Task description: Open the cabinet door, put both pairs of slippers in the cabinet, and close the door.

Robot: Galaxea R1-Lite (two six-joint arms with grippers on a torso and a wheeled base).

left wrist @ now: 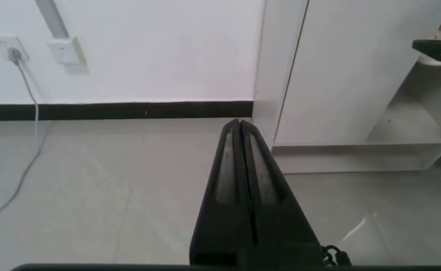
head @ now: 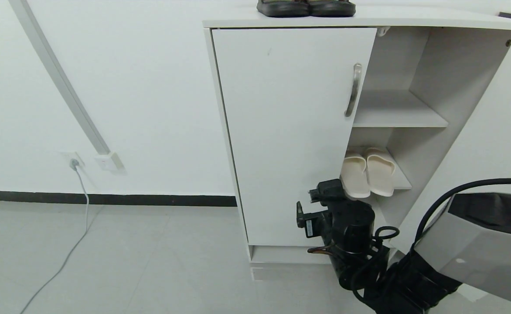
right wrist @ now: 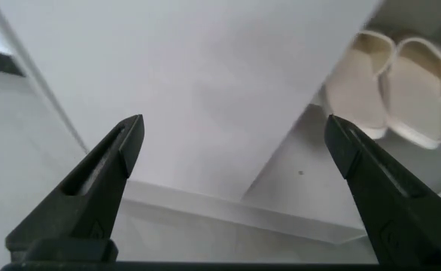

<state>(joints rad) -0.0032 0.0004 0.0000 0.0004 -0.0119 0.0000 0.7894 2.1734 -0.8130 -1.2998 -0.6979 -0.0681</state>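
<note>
Right pincer (right wrist: 233, 122) gapes facing closed cabinet door (head: 281, 131).

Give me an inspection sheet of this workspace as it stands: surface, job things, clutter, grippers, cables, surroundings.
Surface: grey floor tiles.
Job's things: cabinet with right door open, left door closed; cream slippers side by side on its lower shelf; dark pair on its top.
Clutter: nothing seen.
Grippers: right gripper open, low before the left door; left gripper shut, above the floor.
Cables: grey cable runs from wall socket onto the floor.
Surroundings: white wall, slanted conduit, dark skirting.
</note>
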